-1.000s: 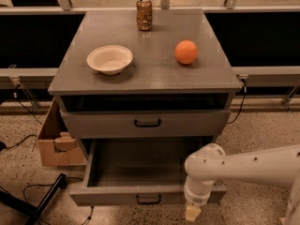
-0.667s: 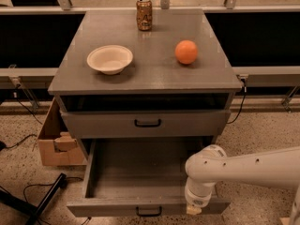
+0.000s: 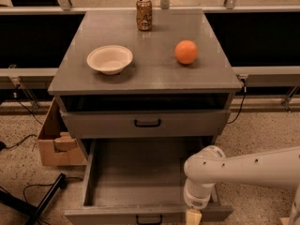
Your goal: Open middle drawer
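Note:
The middle drawer (image 3: 140, 182) is pulled far out of the grey cabinet and shows a deep, empty grey box. Its flat front runs along the bottom edge of the view, with a small black loop handle (image 3: 149, 218) at centre. My gripper (image 3: 193, 216) hangs from the white arm (image 3: 243, 168) at the drawer's front edge, to the right of the handle, and only its finger tips are cut off by the bottom of the view. The drawer above (image 3: 147, 123) has a black handle and stands nearly shut. The bottom drawer is hidden under the open one.
On the cabinet top (image 3: 150, 36) stand a cream bowl (image 3: 109, 59), an orange (image 3: 186, 51) and a can (image 3: 144, 14). A cardboard box (image 3: 55, 139) sits on the floor at the left. Black cables and a black leg (image 3: 44, 196) lie at the lower left.
The middle drawer has slid further out toward the camera, and my gripper has moved with its front edge, downward in the view. The things on top have not moved.

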`<state>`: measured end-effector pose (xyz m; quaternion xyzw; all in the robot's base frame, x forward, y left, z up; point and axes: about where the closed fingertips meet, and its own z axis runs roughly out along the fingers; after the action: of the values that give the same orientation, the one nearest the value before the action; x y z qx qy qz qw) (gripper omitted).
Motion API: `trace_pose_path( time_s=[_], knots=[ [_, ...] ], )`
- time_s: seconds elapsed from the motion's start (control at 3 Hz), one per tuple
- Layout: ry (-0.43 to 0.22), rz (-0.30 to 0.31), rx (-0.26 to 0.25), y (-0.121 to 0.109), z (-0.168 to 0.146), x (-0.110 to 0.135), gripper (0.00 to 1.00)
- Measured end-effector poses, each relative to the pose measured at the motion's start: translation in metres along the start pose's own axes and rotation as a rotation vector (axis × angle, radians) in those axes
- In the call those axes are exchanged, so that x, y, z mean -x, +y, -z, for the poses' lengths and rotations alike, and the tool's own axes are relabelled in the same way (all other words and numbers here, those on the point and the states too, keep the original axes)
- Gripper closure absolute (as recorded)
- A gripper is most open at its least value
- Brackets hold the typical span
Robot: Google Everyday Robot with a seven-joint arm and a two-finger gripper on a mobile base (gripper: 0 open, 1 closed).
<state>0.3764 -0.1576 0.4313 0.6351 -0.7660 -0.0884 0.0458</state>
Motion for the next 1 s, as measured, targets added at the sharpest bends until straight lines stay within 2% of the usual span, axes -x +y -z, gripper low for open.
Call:
trace_pose_path(
  time_s=[0.33, 0.67, 1.0],
  knots=[
    [0.000, 0.000, 0.000, 0.000, 0.000, 0.000, 0.00],
    [-0.015, -0.008, 0.036, 0.028, -0.012, -0.010, 0.19],
    [-0.035, -0.025, 0.103, 0.075, -0.026, -0.023, 0.42]
  ],
)
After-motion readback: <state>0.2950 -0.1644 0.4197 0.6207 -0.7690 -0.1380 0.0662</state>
